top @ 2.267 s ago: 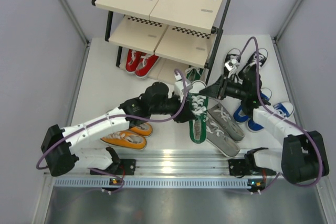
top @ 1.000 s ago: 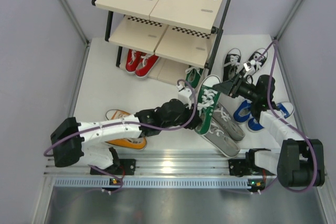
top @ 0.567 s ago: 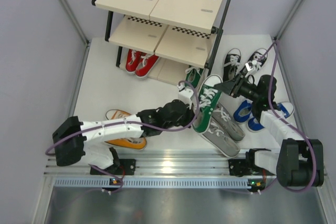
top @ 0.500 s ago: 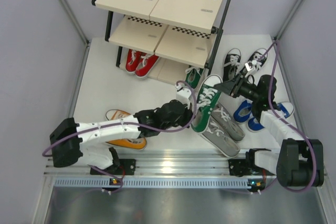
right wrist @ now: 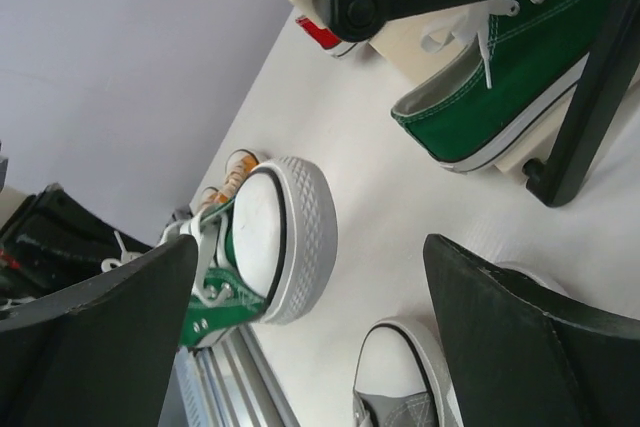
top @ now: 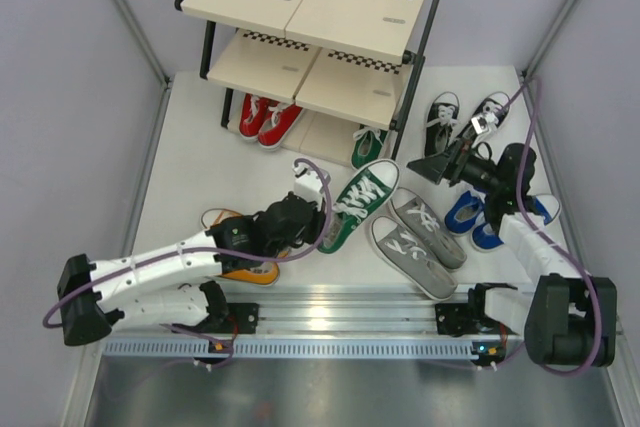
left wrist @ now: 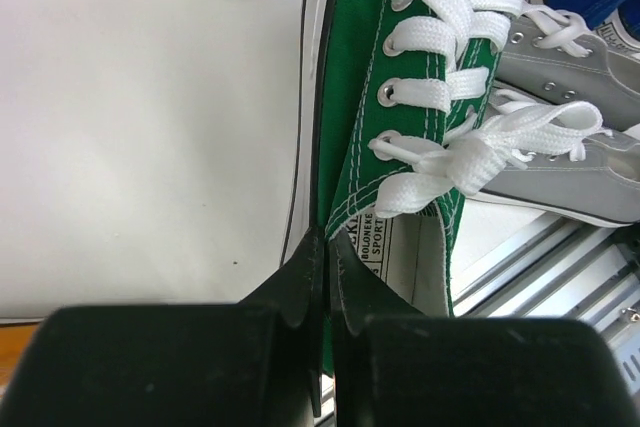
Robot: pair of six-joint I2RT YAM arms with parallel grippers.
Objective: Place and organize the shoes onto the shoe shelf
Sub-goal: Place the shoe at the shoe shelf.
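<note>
Near left, the orange pair (top: 252,273) lies half under the left arm on the white worktop (top: 200,147). Just past it, the left claw (left wrist: 322,277) is pinched almost completely closed on the heel wall of a green shoe (left wrist: 400,97), canvas squeezed between the two black fingers. That shoe hangs diagonally above mid-worktop with its toe aimed far-right towards the rack, laces up. Right beside it, on the right, sits the grey pair (top: 420,237), side by side with heels towards the near rail. Further right, the blue pair (top: 461,214) is partly covered by the right arm. The right claw (top: 425,167) hovers spread wide with nothing in it, looking across at the green toe cap. Beyond it, far right, stands the black pair (top: 465,112). At the back is the shoe shelf (top: 310,7): the red pair (top: 265,119) is on the bottom tier at the left, and the other green shoe (right wrist: 500,77) is on that tier by the right post
</note>
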